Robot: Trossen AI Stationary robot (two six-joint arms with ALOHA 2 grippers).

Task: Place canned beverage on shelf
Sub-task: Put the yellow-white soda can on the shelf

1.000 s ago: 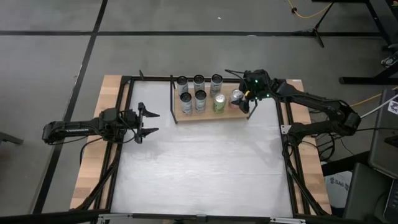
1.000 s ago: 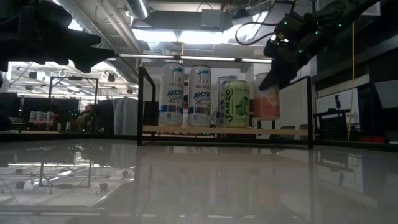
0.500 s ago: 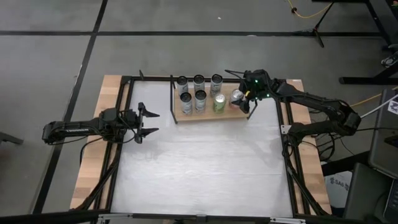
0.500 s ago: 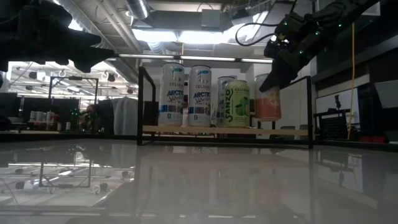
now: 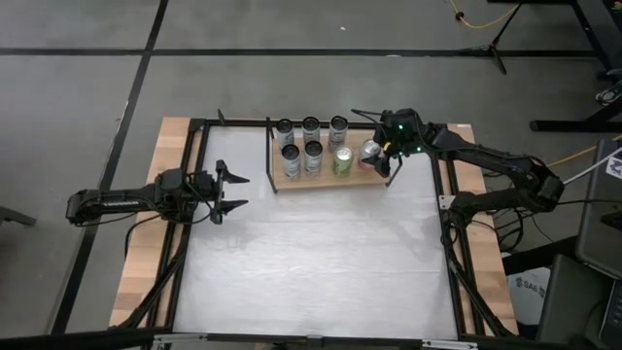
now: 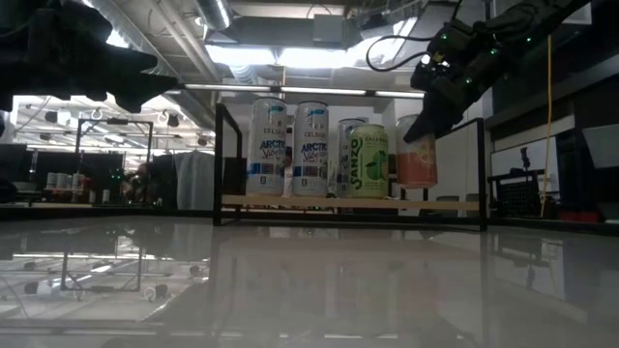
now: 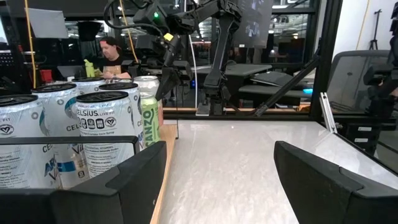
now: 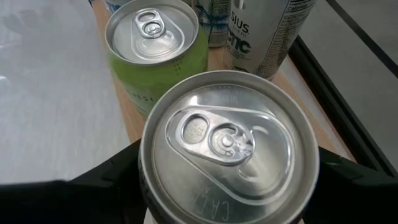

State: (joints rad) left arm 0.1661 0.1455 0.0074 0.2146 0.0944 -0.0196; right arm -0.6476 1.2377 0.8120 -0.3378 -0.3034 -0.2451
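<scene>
The shelf (image 5: 323, 182) is a light-wood board with black wire uprights, at the table's far side. Several white cans and a green can (image 5: 343, 160) stand on it. At its right end is a pink canned beverage (image 6: 418, 159), upright, silver top (image 8: 227, 149) up. My right gripper (image 5: 379, 160) is shut on it. My left gripper (image 5: 238, 192) hovers open and level at the table's left, pointing toward the shelf, nothing between its fingers. My right gripper pinches the pink can's side wall (image 8: 147, 186) just under its top rim, one dark finger (image 8: 102, 186) on each side. The fingers slant down at it from the table's far right. The can stays upright beside the green can; whether its base rests on the board I cannot tell.
The white tabletop (image 5: 311, 262) lies open in front of the shelf, framed by black rails (image 5: 452, 253). The shelf's right upright (image 6: 482, 174) stands close beside the held can. A person shows in the room behind (image 7: 112, 53).
</scene>
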